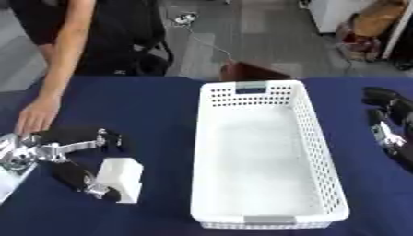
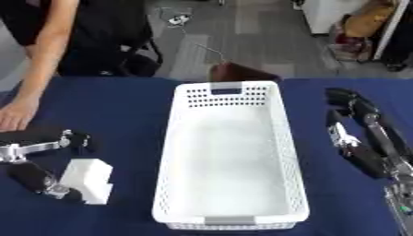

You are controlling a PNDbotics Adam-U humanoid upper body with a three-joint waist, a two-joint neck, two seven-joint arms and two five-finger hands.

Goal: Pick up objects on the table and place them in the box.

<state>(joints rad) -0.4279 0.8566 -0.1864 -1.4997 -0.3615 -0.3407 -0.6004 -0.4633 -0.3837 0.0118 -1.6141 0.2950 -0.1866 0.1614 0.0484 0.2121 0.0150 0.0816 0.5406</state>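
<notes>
Your left robot hand (image 1: 77, 159) is open at the white rectangular foam block (image 1: 119, 179); grasp it, then lift clear of the white perforated plastic box's (image 1: 322, 152) rim before releasing.

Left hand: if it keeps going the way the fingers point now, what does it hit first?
The left hand points rightward across the table, its fingers already around the white block. Carried on, it would likely meet the long left wall of the white basket first. Height relative to the rim is hard to judge.
</notes>
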